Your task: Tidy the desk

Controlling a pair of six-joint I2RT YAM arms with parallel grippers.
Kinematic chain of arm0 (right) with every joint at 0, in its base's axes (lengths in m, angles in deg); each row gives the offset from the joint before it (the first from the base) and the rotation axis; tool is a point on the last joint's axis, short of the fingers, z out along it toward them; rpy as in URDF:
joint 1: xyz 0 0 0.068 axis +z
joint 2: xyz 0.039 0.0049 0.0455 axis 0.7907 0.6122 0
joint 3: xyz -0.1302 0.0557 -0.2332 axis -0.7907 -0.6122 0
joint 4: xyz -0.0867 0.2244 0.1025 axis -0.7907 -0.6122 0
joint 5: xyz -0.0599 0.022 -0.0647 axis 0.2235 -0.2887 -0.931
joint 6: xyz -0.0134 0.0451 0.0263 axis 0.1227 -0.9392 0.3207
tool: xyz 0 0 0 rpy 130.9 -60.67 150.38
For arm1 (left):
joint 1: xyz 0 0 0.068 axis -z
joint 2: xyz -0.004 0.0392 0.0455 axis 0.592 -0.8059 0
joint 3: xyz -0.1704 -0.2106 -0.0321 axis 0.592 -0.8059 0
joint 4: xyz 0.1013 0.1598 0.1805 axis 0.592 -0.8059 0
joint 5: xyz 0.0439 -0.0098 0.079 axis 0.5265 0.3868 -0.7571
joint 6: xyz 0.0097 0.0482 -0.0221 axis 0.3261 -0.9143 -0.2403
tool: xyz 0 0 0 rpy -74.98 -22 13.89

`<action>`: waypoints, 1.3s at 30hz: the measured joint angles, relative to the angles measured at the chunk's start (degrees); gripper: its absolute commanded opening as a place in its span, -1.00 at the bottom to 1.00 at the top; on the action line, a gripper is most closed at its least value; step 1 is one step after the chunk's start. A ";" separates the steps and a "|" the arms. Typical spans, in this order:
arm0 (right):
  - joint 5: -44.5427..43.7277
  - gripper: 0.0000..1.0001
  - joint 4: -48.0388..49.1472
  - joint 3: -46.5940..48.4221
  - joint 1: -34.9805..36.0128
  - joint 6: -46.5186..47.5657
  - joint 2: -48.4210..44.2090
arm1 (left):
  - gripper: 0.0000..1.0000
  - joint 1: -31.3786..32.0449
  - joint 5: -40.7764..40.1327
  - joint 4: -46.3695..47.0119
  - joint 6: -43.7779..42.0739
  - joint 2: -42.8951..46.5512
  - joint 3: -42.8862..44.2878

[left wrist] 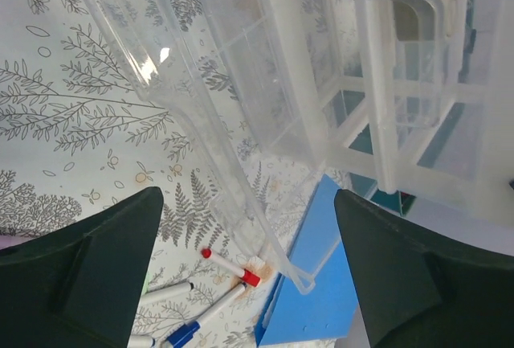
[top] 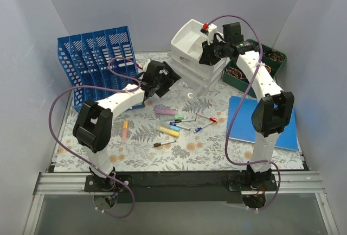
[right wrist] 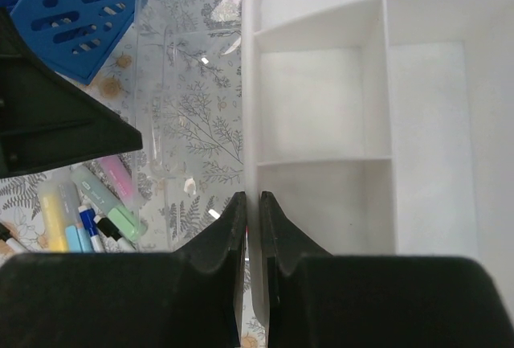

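The desk (top: 135,156) has a fern-and-flower print, with markers and highlighters (top: 173,122) scattered at its middle. My right gripper (top: 207,55) is shut on the rim of a white divided tray (top: 187,42) that sits on top of a clear drawer unit (top: 203,77). In the right wrist view the fingers pinch the tray's side wall (right wrist: 252,203), and the compartments (right wrist: 321,107) look empty. My left gripper (top: 167,81) is open and empty. It hovers over a pulled-out clear drawer (left wrist: 209,83), with the fingers (left wrist: 96,268) wide apart.
A blue file rack (top: 95,61) stands at the back left. A green tray (top: 263,64) with small items is at the back right. A blue notebook (top: 260,121) lies at the right, next to a red marker (left wrist: 229,265). A black pen (top: 162,144) lies nearer the front.
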 measured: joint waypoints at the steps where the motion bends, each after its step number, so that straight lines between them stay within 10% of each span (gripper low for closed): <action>1: 0.09 -0.47 0.00 0.00 0.00 0.09 0.00 | 0.90 0.00 0.31 0.55 -0.39 0.74 -0.61; 8: 0.72 0.27 -1.60 0.11 -0.04 1.49 -0.48 | 0.97 0.00 1.14 2.60 -6.93 11.43 -6.10; 24: 6.64 0.34 -9.09 -1.22 -1.11 12.59 -10.78 | 0.96 -0.94 13.16 6.43 -37.27 34.38 -18.75; 32: 21.55 0.55 -11.96 -32.85 2.25 43.85 -37.75 | 0.96 -0.98 18.82 6.23 -52.30 49.48 -30.88; 39: 18.69 0.38 -14.40 -48.13 9.35 59.30 -37.44 | 0.96 -0.98 17.31 4.66 -57.20 55.95 -37.22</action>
